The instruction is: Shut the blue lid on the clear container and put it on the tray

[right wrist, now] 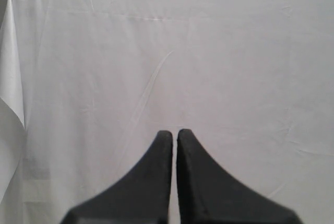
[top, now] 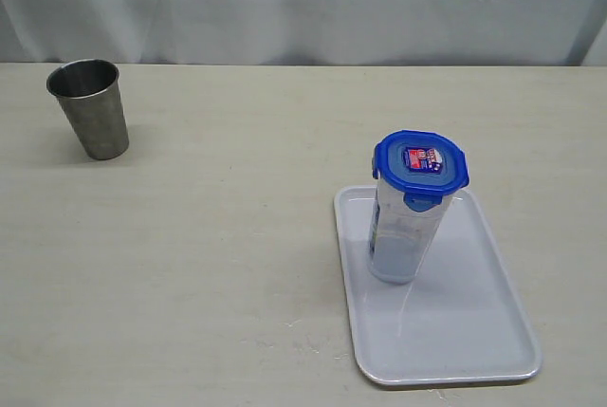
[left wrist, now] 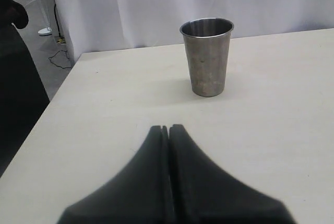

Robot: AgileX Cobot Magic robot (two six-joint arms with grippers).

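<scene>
Standing upright near the far end of the tray [top: 474, 331], the container [top: 398, 246] wears the lid [top: 421, 160] on top, so the job looks as good as done from where I stand. Neither arm shows in the wide view. The left fingers [left wrist: 155, 140] are pressed together holding nothing, pointed over bare tabletop [top: 237, 236] toward the cup [left wrist: 207, 57], which stands well apart from the tray at the far left. The right fingers [right wrist: 163, 145] are likewise closed and empty, facing only the white cloth [right wrist: 209, 51] backdrop. What is left, I'd judge, is a check rather than a move: the flap facing us seems folded down against the container wall, but the flaps on the far side are hidden, so I cannot tell whether all are snapped. If one needs pressing, closed fingers should push it down and inward gently, since a tall narrow container on a smooth tray could tip easily; otherwise both arms are best held clear of it
</scene>
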